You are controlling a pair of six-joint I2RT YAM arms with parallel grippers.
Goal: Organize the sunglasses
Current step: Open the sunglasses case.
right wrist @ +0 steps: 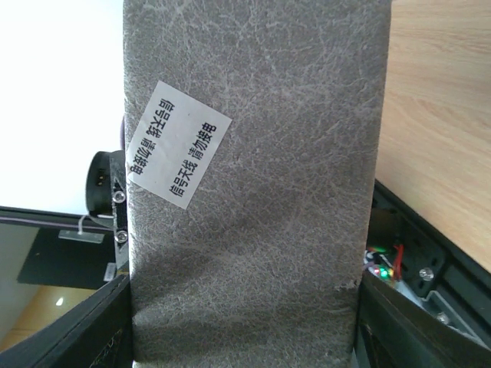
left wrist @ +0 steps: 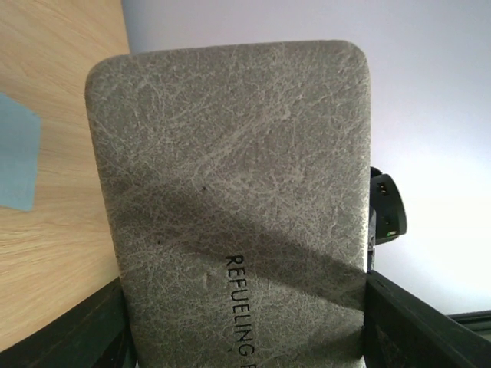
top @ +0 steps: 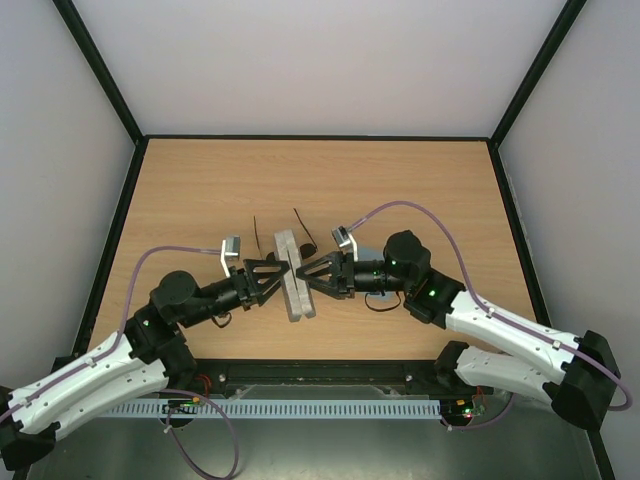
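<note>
table (top: 420,200): wood, both arms reaching in from the near edge.
case (top: 296,275): grey, stood on edge at centre. from above it reads as two slabs side by side, likely lid and base.
left gripper (top: 284,275) clamps the case from the left, right gripper (top: 306,275) from the right, fingers flanking a broad face. judged a two-handed hold to steady it or part the halves.
cloth (left wrist: 15,153): blue corner flat on the table, untouched.
sunglasses (top: 303,230): on the table just far of the case, not yet inside.
</note>
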